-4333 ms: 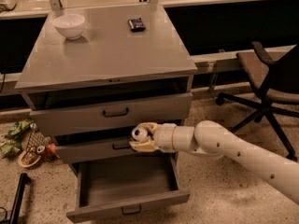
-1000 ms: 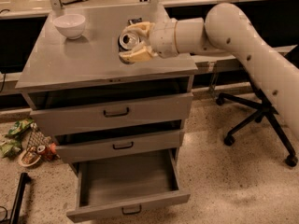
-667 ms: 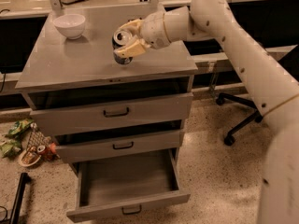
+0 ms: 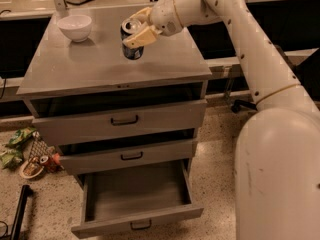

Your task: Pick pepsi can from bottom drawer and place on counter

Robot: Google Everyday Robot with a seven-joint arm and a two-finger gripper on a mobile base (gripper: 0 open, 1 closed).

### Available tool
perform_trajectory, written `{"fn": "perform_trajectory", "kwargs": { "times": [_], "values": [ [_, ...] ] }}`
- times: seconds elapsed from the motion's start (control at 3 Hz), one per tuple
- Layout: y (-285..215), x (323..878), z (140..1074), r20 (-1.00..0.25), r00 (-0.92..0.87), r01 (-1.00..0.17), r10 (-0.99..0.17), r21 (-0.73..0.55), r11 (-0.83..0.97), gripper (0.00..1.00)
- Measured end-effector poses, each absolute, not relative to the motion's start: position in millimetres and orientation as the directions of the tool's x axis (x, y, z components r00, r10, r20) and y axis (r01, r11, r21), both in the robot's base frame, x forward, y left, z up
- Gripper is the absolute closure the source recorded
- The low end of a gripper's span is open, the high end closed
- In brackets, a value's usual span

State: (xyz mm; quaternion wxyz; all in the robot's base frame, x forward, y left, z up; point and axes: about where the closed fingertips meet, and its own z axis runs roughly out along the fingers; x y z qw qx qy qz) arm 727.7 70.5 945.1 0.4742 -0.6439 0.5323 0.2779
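The pepsi can is dark blue with a silver top and is held upright just above the counter, near its middle. My gripper is shut on the pepsi can near its top, reaching in from the right with tan fingers either side of it. The bottom drawer is pulled open and its inside looks empty.
A white bowl sits at the counter's back left. The two upper drawers stand slightly ajar. Snack packets and litter lie on the floor to the left. My big white arm fills the right side.
The gripper carried the can from the drawers up over the counter, and still holds it just above the top.
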Motion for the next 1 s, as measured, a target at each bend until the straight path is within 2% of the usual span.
{"fn": "perform_trajectory", "kwargs": {
  "times": [0.33,1.0],
  "values": [
    [73.4,732.3,938.4,-0.855,0.221,-0.971,-0.470,-0.238,-0.023,0.98],
    [79.5,735.1,910.3,-0.824,0.109,-0.994,-0.556,-0.100,-0.047,0.38]
  ]
}}
